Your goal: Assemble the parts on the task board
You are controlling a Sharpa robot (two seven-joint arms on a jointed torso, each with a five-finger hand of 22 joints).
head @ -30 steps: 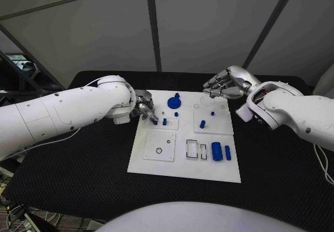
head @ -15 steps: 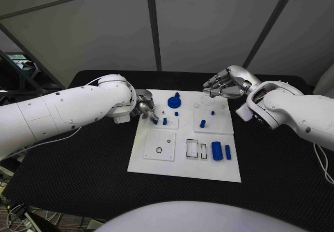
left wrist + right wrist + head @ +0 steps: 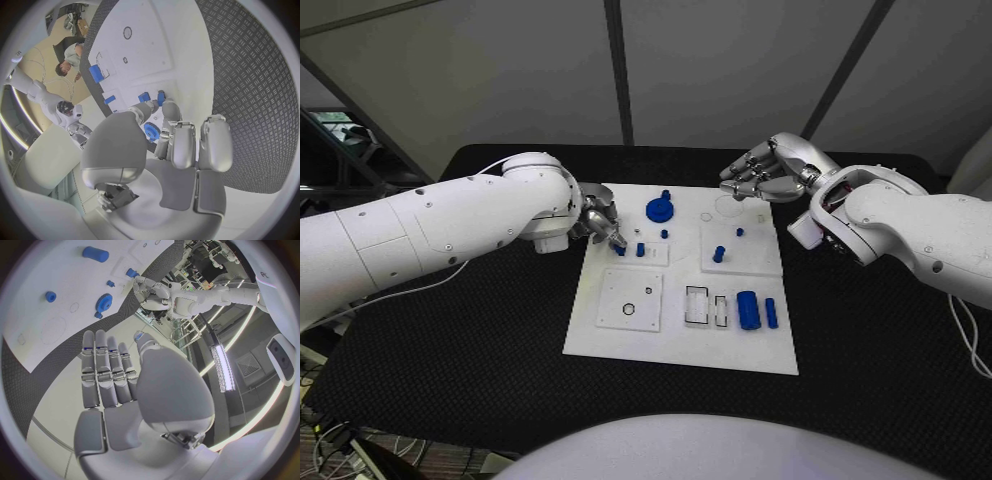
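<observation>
On the black table (image 3: 473,350), the white task board (image 3: 678,345) lay in the middle, and everything else stood in relation to it. Nearest the robot, on the board's right half, a large blue cylinder (image 3: 749,310) lay on its side with a slimmer blue bar (image 3: 772,313) just beside it, both next to two small rectangular slots (image 3: 707,307). Left of those sat a raised square plate (image 3: 630,299) with a round hole. Farther along the board, a small blue peg (image 3: 718,254) stood upright near the middle of its right half.

At the board's left edge, the left hand (image 3: 600,226) reached in, its thumb and a finger closed on a small blue part (image 3: 160,97) that stood just above the board's surface; another small blue block (image 3: 144,96) sat right beside it. Beyond that, a blue gear (image 3: 659,210) rested near the board's far edge.

Past the board's far right corner, the right hand (image 3: 764,176) hovered above the surface, fingers extended side by side and holding nothing.
</observation>
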